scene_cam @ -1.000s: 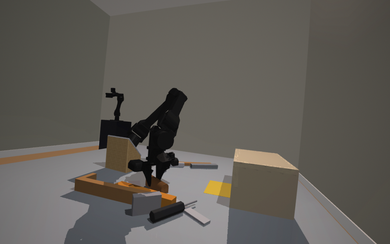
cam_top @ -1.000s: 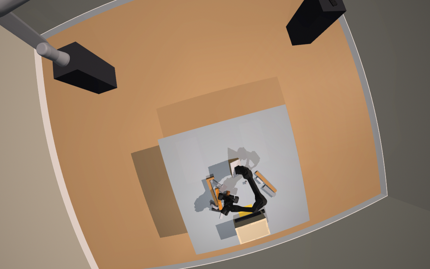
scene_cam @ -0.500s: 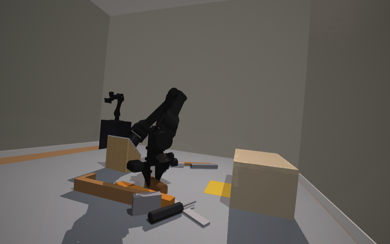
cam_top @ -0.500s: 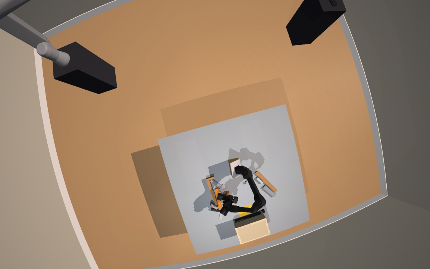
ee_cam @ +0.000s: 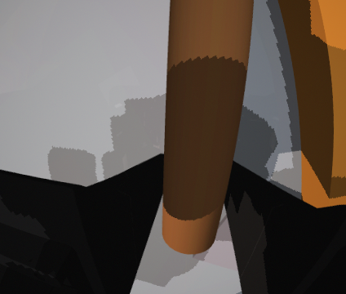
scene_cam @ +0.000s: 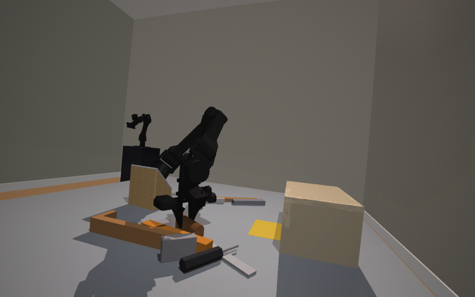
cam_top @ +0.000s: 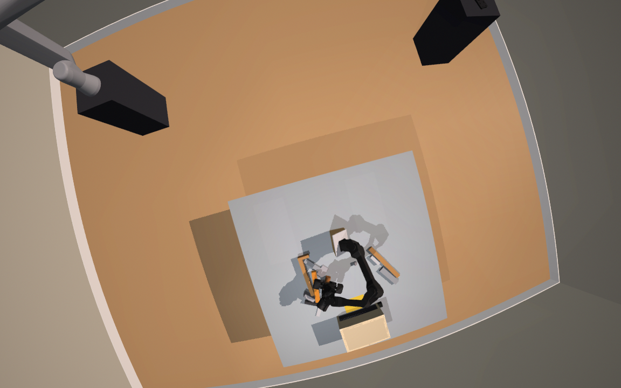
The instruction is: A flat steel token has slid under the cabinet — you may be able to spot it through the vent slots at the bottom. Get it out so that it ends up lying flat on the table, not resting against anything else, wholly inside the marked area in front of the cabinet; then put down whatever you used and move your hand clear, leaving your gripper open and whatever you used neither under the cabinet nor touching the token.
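The black six-joint arm (cam_top: pixel 374 284) (scene_cam: pixel 215 144) arches up and bends down beside the tan box-shaped cabinet (cam_top: pixel 365 332) (scene_cam: pixel 322 229), its gripper (cam_top: pixel 327 285) (scene_cam: pixel 186 223) (ee_cam: pixel 195 165) pointing down, clamped on a brown-orange cylindrical handle (cam_top: pixel 328 278) (scene_cam: pixel 198 227) (ee_cam: pixel 206 122). Near it lie a long orange angled bar (scene_cam: pixel 124 230) and a black faceted handle with a thin metal rod (scene_cam: pixel 201 259). The flat yellow marked area (cam_top: pixel 360 297) (scene_cam: pixel 265 229) fronts the cabinet; the steel token cannot be made out.

Tan flr (cam_top: pixel 293 91) (scene_cam: pixel 10 195) — gry trim (cam_top: pixel 539 193) (scene_cam: pixel 47 182), gry walls (cam_top: pixel 607 144) (scene_cam: pixel 250 92) beyond.
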Tool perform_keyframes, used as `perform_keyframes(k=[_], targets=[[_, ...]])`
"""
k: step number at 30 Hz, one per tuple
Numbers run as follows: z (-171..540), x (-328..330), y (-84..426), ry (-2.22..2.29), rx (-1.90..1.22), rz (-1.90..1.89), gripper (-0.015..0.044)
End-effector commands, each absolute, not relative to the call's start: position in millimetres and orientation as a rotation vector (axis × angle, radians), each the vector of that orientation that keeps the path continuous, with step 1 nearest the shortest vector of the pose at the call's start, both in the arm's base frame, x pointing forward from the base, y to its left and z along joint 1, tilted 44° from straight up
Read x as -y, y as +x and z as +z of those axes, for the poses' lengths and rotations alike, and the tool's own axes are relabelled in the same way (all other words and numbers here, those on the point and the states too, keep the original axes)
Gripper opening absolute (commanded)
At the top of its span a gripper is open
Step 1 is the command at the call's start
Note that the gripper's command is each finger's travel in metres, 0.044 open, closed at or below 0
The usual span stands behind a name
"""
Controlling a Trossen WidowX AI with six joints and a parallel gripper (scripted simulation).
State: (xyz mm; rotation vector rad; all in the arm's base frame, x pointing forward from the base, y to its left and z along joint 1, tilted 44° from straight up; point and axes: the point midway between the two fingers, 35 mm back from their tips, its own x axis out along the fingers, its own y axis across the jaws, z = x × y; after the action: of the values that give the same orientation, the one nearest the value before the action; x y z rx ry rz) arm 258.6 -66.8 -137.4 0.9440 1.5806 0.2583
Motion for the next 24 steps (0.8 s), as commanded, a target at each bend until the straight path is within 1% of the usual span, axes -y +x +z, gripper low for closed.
perform_keyframes(k=[1, 24], targets=[[-139.3, 71.5, 258.5, 0.94, -1.586, 0.24, 0.0], [-141.8, 74.4, 260.5, 0.939, -1.586, 0.24, 0.0]])
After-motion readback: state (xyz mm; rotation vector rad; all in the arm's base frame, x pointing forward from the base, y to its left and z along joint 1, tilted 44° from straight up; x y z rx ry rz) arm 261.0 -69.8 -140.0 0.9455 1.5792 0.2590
